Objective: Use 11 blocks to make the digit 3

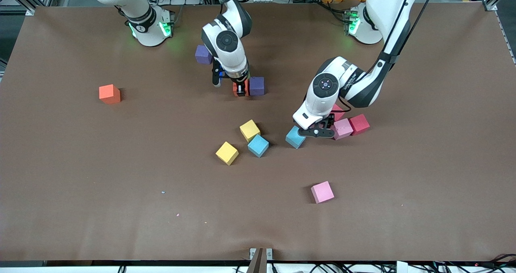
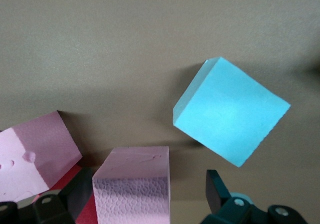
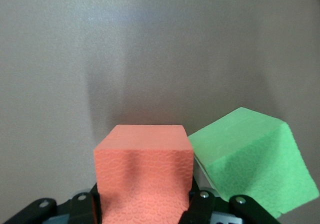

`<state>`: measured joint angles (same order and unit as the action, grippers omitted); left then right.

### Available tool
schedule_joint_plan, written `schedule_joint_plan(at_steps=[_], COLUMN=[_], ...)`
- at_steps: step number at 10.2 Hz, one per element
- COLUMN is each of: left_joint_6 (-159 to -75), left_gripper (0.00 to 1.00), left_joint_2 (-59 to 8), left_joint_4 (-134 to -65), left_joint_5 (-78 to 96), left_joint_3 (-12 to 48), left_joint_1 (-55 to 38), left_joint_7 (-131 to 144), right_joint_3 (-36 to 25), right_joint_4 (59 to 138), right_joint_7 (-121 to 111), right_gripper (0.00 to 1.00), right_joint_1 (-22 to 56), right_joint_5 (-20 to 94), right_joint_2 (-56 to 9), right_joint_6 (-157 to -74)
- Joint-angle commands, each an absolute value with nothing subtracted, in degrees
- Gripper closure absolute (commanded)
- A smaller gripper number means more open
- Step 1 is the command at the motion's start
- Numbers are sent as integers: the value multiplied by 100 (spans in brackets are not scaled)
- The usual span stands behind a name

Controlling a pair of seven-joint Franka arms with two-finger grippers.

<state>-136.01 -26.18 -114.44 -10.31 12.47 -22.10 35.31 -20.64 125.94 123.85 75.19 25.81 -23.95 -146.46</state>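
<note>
The blocks lie scattered, and no digit 3 shows. My right gripper (image 1: 240, 90) (image 3: 143, 204) is shut on an orange-red block (image 3: 143, 176), low at the table beside a purple block (image 1: 256, 86) and a green block (image 3: 255, 166). My left gripper (image 1: 319, 132) (image 2: 145, 186) is open and straddles a pink block (image 2: 132, 181) (image 1: 342, 128), with a gap on one side. A light blue block (image 1: 295, 138) (image 2: 232, 116) lies just past its fingertips (image 2: 216, 186). A red block (image 1: 359, 124) touches that pink block, and a second pink block (image 1: 338, 112) is partly hidden under the left arm.
Two yellow blocks (image 1: 250, 130) (image 1: 227, 153) and a light blue one (image 1: 258, 145) cluster mid-table. A lone pink block (image 1: 322, 192) lies nearer the front camera. An orange block (image 1: 109, 94) sits toward the right arm's end. Another purple block (image 1: 203, 54) is near the right arm.
</note>
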Motion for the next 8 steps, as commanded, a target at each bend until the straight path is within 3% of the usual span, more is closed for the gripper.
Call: schedule_joint_plan(at_steps=[1,3,4,8], left_joint_6=[-13676,-13676,-13676,-13755], left_gripper=[0,0,0,0], left_joint_2=[-2382,-2338,-2338,-2426], left_joint_4=[-11672,-11751,-11786,-11786], left_joint_5=[-1160,-1160,-1160,-1160], left_joint_3=[1310,1310,1310,1310], left_joint_1=[-2101,-2031,-2030,-2039], left_joint_7=[3437,3226,3208,3191], right_joint_3=[-2109,-2109,-2109,-2109], right_joint_4=[12612,12604,12595,12595], right_joint_7=[12516,12516,12507,12455], right_gripper=[100,100,86,63], right_joint_1=[7664,7664,7664,7664], right_joint_5=[2681,2681,2672,2663], right_joint_2=[-2452,-2452,-2452,-2452], right_joint_6=[-14748,-14757,-14757,-14731])
